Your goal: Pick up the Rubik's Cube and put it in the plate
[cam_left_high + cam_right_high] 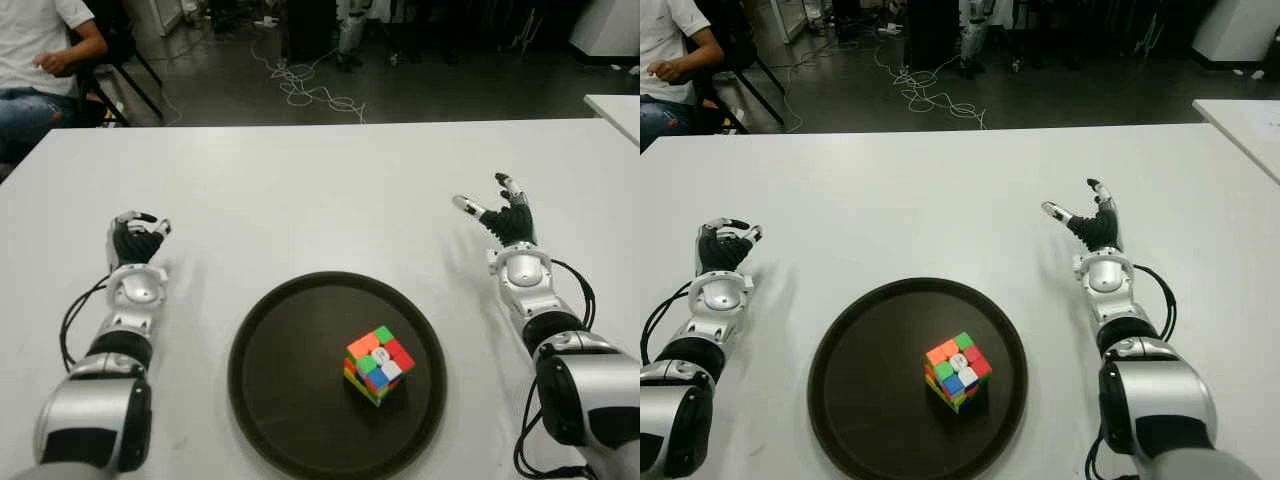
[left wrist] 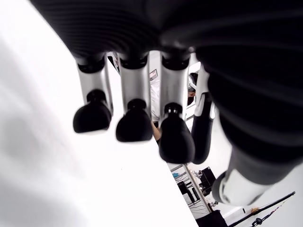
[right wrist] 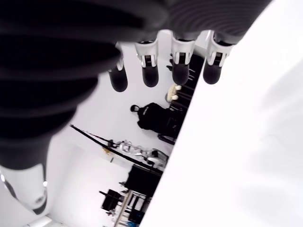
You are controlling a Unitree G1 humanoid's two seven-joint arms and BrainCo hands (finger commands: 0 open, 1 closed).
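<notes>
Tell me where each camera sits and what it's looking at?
Left eye view: on the head, looking down at the white table, dark round plate, colourful Rubik's Cube and both forearms.
Right eye view: beside it, sharing that scene, slightly shifted.
Left wrist view: on the left wrist, facing the curled left hand.
Right wrist view: on the right wrist, facing the open right hand.

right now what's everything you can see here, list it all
Rubik's Cube: one, multicoloured, inside the plate, right of its centre
plate: one, dark round, on the table between the two hands
table: one, white, under everything
second table: one, white, corner at far right
cables: a tangle, pale, on the dark floor beyond the table
person: one, white shirt and jeans, seated at far left
left hand: one, black and silver, left of the plate, fingers curled, empty
right hand: one, black and silver, right of the plate, fingers spread, empty
</notes>
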